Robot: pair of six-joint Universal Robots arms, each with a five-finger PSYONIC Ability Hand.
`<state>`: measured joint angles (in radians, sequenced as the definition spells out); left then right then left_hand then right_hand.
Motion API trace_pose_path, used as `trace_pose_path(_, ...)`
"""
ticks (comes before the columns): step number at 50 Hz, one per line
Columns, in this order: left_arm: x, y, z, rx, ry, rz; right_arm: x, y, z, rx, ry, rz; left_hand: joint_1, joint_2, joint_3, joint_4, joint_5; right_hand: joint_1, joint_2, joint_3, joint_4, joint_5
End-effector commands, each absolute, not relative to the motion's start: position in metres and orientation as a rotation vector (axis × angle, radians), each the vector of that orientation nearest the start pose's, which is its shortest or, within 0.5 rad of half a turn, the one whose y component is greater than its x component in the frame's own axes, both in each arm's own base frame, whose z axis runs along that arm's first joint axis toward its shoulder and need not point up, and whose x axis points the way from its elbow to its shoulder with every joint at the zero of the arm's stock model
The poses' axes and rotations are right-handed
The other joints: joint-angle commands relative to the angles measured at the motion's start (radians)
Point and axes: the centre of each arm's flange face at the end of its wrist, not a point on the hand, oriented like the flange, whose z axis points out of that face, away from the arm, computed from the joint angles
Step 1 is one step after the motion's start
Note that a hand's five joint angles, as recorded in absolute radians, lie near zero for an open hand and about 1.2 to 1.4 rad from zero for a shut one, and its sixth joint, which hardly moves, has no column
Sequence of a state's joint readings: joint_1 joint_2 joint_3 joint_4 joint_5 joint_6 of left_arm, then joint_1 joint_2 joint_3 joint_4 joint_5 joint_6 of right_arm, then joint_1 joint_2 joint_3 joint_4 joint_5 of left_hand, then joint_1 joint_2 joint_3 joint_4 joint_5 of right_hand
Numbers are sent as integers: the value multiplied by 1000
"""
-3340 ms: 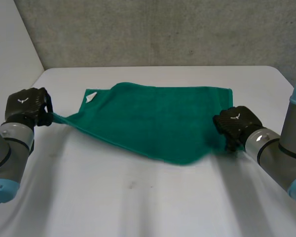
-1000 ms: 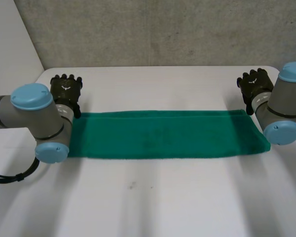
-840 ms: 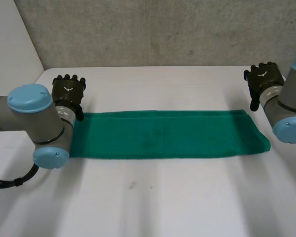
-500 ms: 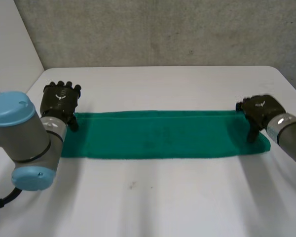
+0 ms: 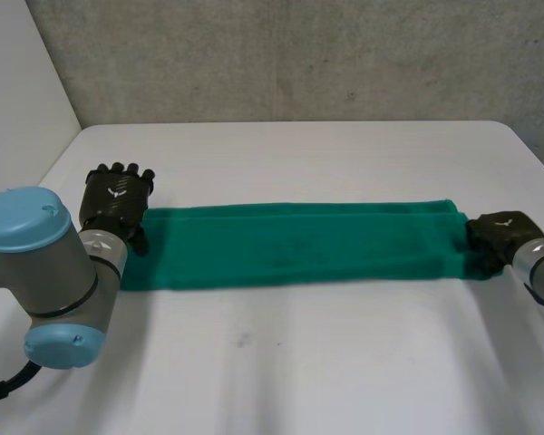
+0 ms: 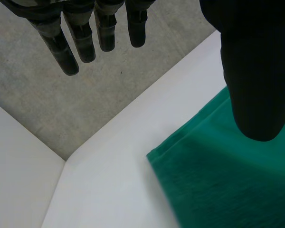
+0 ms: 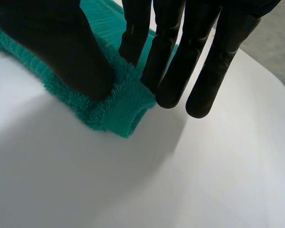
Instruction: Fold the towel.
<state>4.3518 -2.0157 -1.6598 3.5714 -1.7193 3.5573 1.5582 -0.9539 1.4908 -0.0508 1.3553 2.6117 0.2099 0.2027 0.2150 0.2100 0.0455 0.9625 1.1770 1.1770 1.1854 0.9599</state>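
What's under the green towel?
The white table shows all around the towel, so the towel lies on it. Anything hidden beneath the folded cloth cannot be seen.

Worktop: open along its whole near half, and again in the strip between the towel and the back wall. The towel crosses the middle as a long, low folded band. At its left end stands the left hand, fingers straight, thumb above the cloth. The left arm blocks the near left approach. The right hand pinches and occupies the right end. A side wall bounds the left.
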Motion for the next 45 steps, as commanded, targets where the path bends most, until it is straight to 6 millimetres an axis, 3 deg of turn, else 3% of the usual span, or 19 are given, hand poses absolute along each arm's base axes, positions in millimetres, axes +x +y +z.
trace_pose_path(1, -239, -304, 167, 705, 2121, -1991, 118, -379, 133, -793, 2709, -1769, -32, -24, -37, -32, -42, 434, 219, 219, 211, 262)
trace_pose_path(9, -239, -302, 167, 705, 2122, -1989, 59, -402, 146, -726, 2838, -1864, -32, -24, -37, -32, -42, 434, 219, 219, 211, 262)
trace_pose_path(15, -237, -300, 173, 698, 2111, -2002, 54, -409, 164, -834, 2830, -1962, -32, -24, -37, -32, -42, 434, 219, 219, 211, 262)
trace_pose_path(16, -237, -300, 174, 696, 2109, -2006, 60, -409, 191, -851, 2768, -2074, -32, -24, -37, -32, -42, 434, 219, 219, 211, 262)
trace_pose_path(17, -237, -300, 176, 695, 2106, -2009, 66, -408, 200, -863, 2732, -2114, -32, -24, -37, -32, -42, 434, 219, 219, 211, 262)
trace_pose_path(19, -237, -300, 177, 691, 2102, -2013, 87, -404, 216, -907, 2634, -2177, -32, -24, -37, -32, -42, 434, 219, 219, 211, 262)
trace_pose_path(20, -237, -300, 177, 691, 2102, -2013, 112, -399, 228, -954, 2536, -2214, -32, -24, -37, -32, -42, 434, 219, 219, 211, 262)
trace_pose_path(23, -238, -299, 177, 693, 2102, -2014, 150, -390, 236, -1029, 2400, -2226, -32, -24, -37, -32, -42, 434, 219, 219, 211, 262)
trace_pose_path(24, -238, -299, 178, 693, 2100, -2016, 179, -380, 241, -1089, 2293, -2227, -32, -24, -37, -32, -42, 434, 219, 219, 211, 262)
trace_pose_path(25, -238, -298, 178, 694, 2100, -2017, 179, -380, 241, -1090, 2292, -2227, -32, -24, -37, -32, -42, 434, 219, 219, 211, 262)
trace_pose_path(26, -239, -298, 178, 694, 2100, -2017, 194, -373, 243, -1131, 2232, -2222, -32, -24, -37, -32, -42, 434, 219, 219, 211, 262)
trace_pose_path(28, -239, -298, 178, 696, 2100, -2017, 254, -340, 248, -1287, 1983, -2173, -32, -24, -37, -32, -42, 434, 219, 219, 211, 262)
trace_pose_path(31, -242, -295, 178, 706, 2101, -2021, 293, -312, 251, -1386, 1800, -2117, -32, -24, -37, -32, -42, 434, 219, 219, 211, 262)
trace_pose_path(32, -242, -295, 179, 706, 2098, -2025, 315, -294, 248, -1442, 1701, -2066, -32, -24, -37, -32, -42, 434, 219, 219, 211, 262)
trace_pose_path(37, -245, -292, 183, 711, 2090, -2040, 361, -255, 223, -1570, 1515, -1907, -32, -24, -37, -32, -42, 434, 219, 219, 211, 262)
trace_pose_path(39, -245, -290, 183, 715, 2092, -2040, 390, -223, 199, -1671, 1390, -1792, -32, -24, -37, -32, -42, 434, 219, 219, 211, 262)
trace_pose_path(41, -246, -289, 182, 722, 2095, -2039, 396, -215, 194, -1693, 1366, -1772, -32, -24, -37, -32, -42, 434, 219, 219, 211, 262)
trace_pose_path(43, -246, -288, 181, 724, 2098, -2035, 407, -200, 173, -1781, 1324, -1716, -32, -24, -37, -32, -42, 434, 219, 219, 211, 262)
trace_pose_path(45, -246, -287, 181, 726, 2099, -2034, 410, -197, 162, -1826, 1314, -1700, -32, -24, -37, -32, -42, 434, 219, 219, 211, 262)
